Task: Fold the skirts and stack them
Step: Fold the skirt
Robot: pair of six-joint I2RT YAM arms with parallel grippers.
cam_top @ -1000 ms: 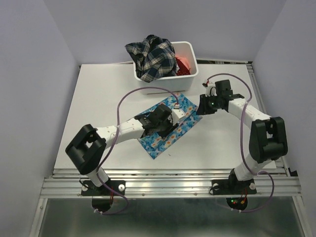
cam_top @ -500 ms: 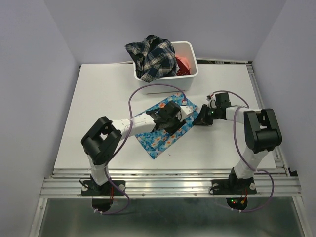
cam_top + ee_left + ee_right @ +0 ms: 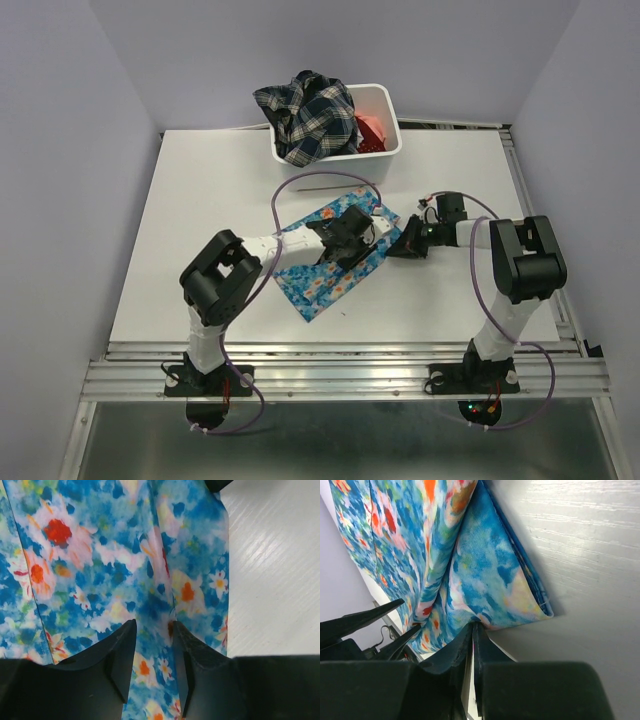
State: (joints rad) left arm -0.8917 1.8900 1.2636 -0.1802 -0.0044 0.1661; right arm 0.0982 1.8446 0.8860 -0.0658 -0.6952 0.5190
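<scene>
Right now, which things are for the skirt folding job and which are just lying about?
For the job: blue flowered skirt, pinched by the right claw, with the left claw over it; plaid skirt; coral-red skirt.
Just lying about: white bin holding those two; table.

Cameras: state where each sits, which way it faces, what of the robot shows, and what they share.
Top external: above and behind the bases, facing down at the table, both arms in view.
Left wrist: on the left arm, facing down past the left end effector onto the blue floral skirt.
Right wrist: on the right arm, facing along the right end effector, shut on the skirt's edge.
Shared: all three show the skirt.
</scene>
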